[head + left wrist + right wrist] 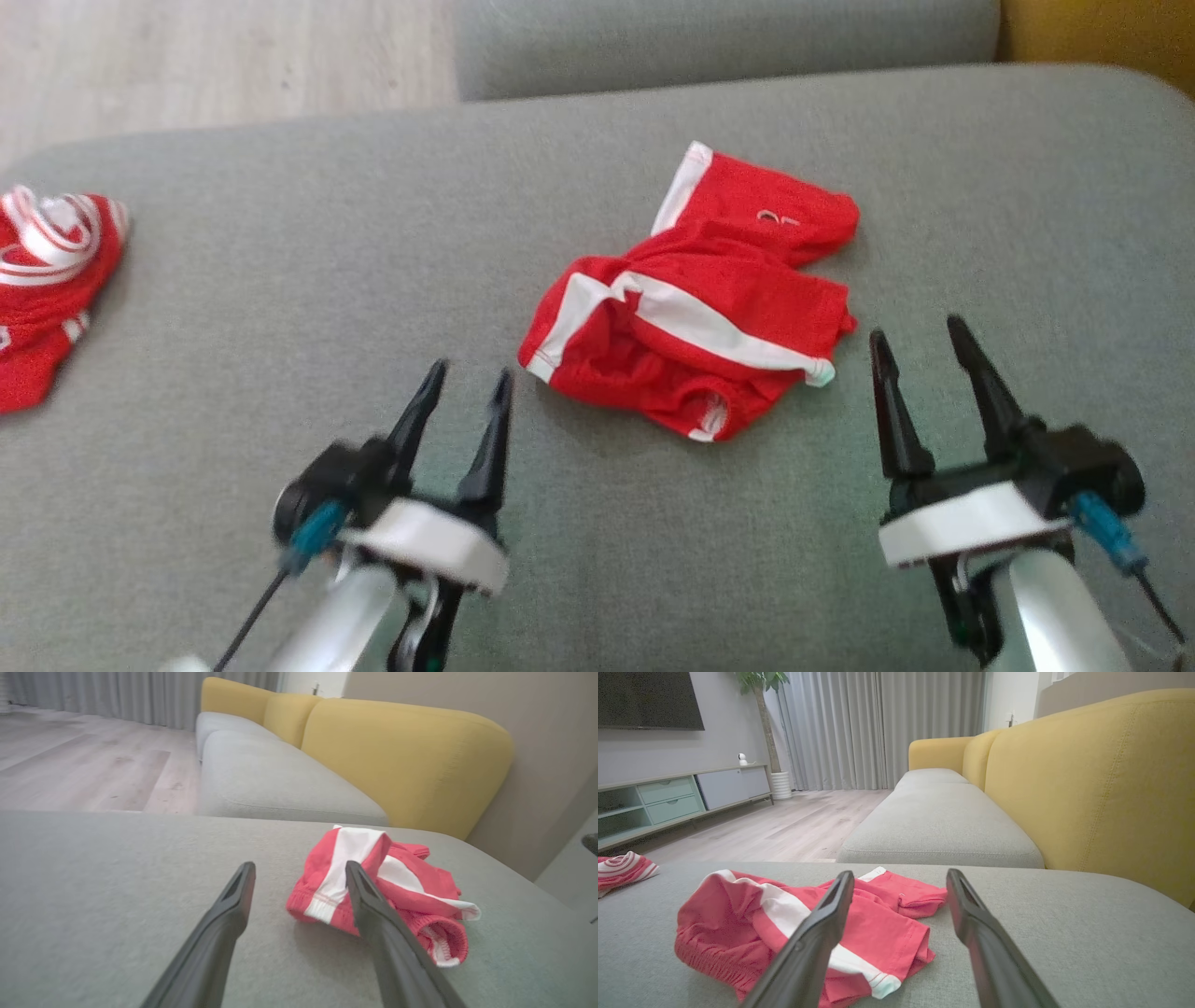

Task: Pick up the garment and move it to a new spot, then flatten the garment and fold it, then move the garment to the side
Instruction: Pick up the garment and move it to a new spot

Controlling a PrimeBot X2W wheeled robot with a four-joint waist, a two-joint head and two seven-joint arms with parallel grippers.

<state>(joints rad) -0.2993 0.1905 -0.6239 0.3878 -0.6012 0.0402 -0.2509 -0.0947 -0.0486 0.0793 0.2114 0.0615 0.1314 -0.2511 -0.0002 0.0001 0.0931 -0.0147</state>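
Red with white stripes, the garment (709,317) lies crumpled in a loose heap on the grey cushion (280,280), right of the middle of the seat and nearer its far edge than my arms are. A leg opening with a white hem points away from me, and the gathered waistband faces my side. My left gripper (470,373) hangs low over the cushion just left of the heap, forearm slanting up from the lower left, fingers pointing forward and a little to the right. Its jaws stand apart with nothing between them; in the left wrist view the right finger (373,905) crosses in front of the waistband, but I cannot tell if it touches the cloth. My right gripper (916,330) sits just right of the heap, forearm rising from the lower right, fingers aimed forward, jaws spread wide and holding nothing. A second red-and-white piece (47,280) lies well apart at the cushion's left edge. Beyond are another grey seat (938,826), a yellow backrest (1087,779) and pale wood floor (187,56).
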